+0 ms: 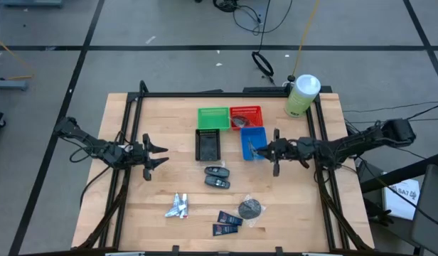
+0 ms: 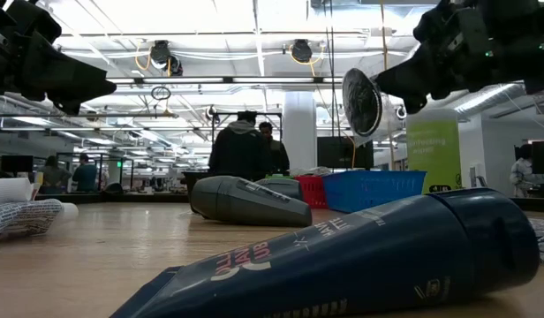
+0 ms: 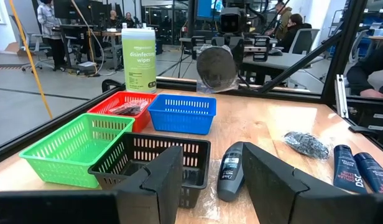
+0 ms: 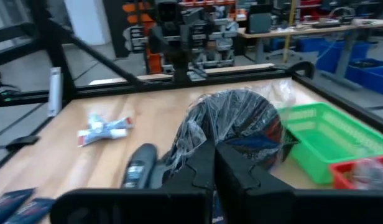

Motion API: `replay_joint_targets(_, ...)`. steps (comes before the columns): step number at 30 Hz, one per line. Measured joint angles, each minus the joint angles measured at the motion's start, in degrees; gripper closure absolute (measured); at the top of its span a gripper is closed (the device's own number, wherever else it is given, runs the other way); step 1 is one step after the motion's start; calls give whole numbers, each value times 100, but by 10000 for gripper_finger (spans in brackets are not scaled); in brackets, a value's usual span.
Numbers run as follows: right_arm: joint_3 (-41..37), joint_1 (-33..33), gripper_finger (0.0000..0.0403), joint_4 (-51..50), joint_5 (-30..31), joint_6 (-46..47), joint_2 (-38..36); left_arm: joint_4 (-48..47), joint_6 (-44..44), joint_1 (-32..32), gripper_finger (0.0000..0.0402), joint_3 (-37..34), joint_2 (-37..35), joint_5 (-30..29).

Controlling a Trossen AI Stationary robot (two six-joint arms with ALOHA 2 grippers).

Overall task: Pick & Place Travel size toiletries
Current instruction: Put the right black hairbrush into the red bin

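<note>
My right gripper point(image 1: 265, 149) is shut on a grey round disc in clear wrap point(image 4: 238, 127) above the blue bin point(image 1: 252, 142). The disc also shows in the low view point(image 2: 362, 102) and the left wrist view point(image 3: 216, 67). My left gripper point(image 1: 149, 155) is open and empty over the table's left part. Two black oval pieces point(image 1: 217, 176) lie mid-table. Silver-white mini tubes point(image 1: 178, 207), two navy packets point(image 1: 227, 223) and another grey disc point(image 1: 250, 208) lie nearer the near edge. My right gripper pinches the wrapped disc at its rim point(image 4: 211, 148) between its two shut fingers. The fingers lie about level and point toward the table's left. The disc stands on edge beyond the fingertips, lifted clear above the blue bin, and its wrap is crinkled around it.
A green bin point(image 1: 212, 117), a red bin point(image 1: 245, 114) with a wrapped item inside and a black bin point(image 1: 208, 145) stand beside the blue bin. A pale-green wipes bottle point(image 1: 301, 94) stands at the far right corner. People show in the room beyond the table.
</note>
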Motion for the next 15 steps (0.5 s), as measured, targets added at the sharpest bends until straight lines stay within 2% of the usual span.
replay_joint_targets(4, 0, -325, 403, 3, -40, -65, 0, 0, -41, 0, 238, 0, 0, 0)
replay_joint_targets(9, 0, -744, 403, 187, -432, -68, 0, 0, -48, 0, 238, 0, 0, 0)
replay_joint_targets(15, 0, -1245, 403, 255, -511, -70, 0, 0, 26, 0, 238, 0, 2, 1)
